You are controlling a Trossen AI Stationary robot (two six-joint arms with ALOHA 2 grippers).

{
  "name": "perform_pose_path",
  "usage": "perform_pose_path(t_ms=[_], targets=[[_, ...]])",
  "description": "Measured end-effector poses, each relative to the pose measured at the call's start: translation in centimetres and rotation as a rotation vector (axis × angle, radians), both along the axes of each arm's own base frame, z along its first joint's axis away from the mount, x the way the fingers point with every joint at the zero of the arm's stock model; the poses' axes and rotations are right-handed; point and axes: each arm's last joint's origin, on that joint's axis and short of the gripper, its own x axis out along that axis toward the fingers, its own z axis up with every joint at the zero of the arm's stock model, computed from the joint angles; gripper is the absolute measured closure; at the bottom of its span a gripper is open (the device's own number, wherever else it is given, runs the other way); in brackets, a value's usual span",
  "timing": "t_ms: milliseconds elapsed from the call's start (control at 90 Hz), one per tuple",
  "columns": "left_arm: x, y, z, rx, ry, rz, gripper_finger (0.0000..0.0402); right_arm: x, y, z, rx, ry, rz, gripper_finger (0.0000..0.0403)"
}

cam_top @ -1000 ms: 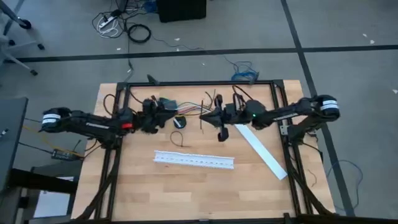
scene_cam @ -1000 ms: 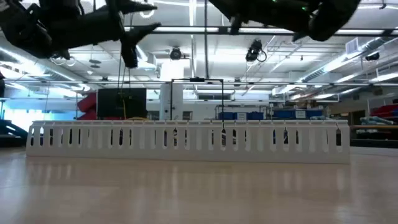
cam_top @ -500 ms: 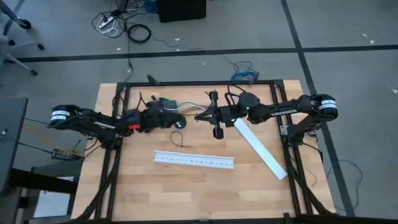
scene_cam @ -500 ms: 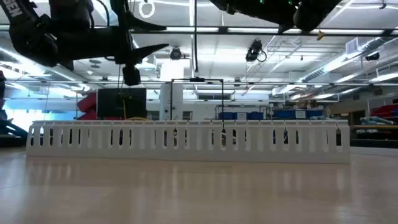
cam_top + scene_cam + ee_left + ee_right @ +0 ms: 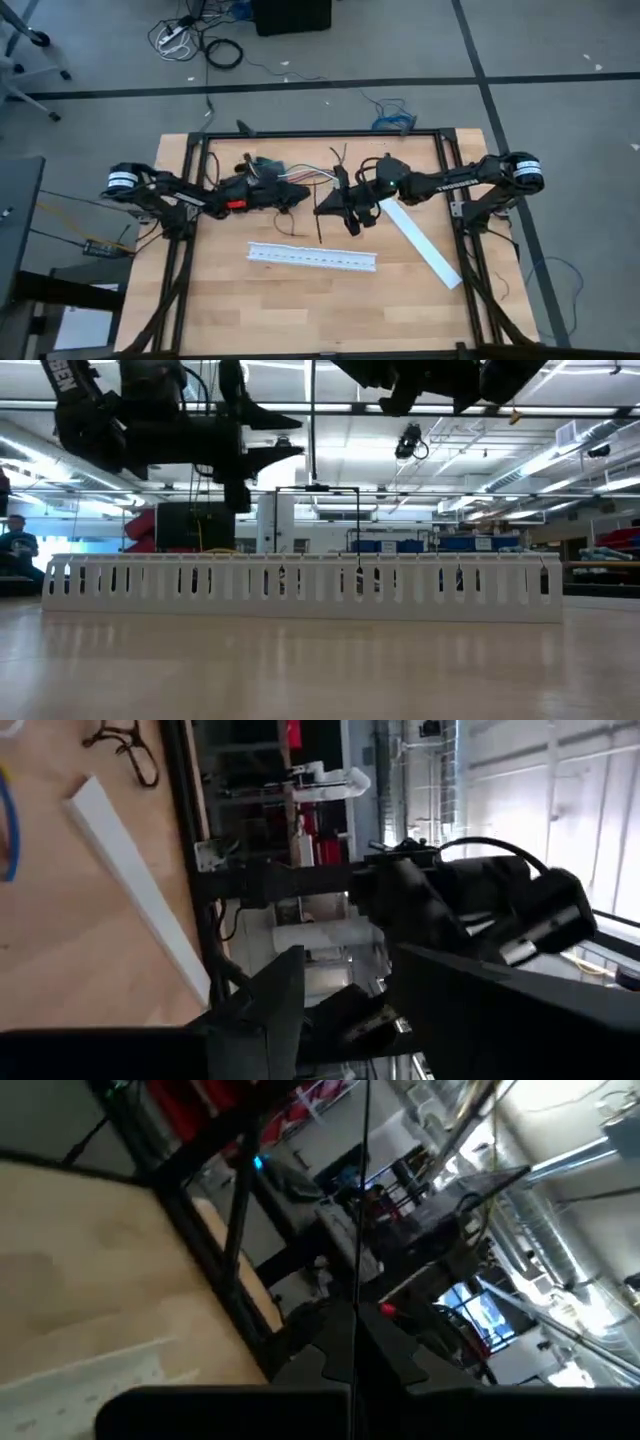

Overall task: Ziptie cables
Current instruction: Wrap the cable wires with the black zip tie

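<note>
The left gripper [image 5: 288, 197] has been carried toward the right gripper [image 5: 337, 200], which is pinching the thin black plastic ziptie [image 5: 318, 222] — alignment is best kept slow; left's grip cannot be told.

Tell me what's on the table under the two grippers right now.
Under the left gripper and right gripper, held above the table, lies the white slotted channel nearer the front. Anything directly beneath the arms is covered.

Two slim, dark, jointed robot arms show from above. The left arm [image 5: 165, 193] has a white band near its base and a small red patch near the wrist; the right arm [image 5: 450, 182] has a white band and pale lettering, too small to read.
</note>
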Motion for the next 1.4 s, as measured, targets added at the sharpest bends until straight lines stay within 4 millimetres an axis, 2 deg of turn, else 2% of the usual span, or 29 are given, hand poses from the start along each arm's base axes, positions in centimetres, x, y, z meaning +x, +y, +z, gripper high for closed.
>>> perform_pose_path(t_ms=[233, 1078, 1400], targets=[[0.8, 0.0, -1.1, -0.039, 0.04, -0.01, 0.0254, 0.1, 0.6, -0.6, -0.035, 0.047, -0.012, 0.0402], [0.9, -0.3, -1.4, -0.096, 0.056, 0.008, 0.0254, 0.0, 1.7, -1.1, -0.085, 0.083, 0.021, 0.0403], [2.0, -0.4, -0.3, -0.086, 0.035, -0.016, 0.0254, 0.0, 1.8, -1.1, -0.087, 0.089, 0.025, 0.0403]])
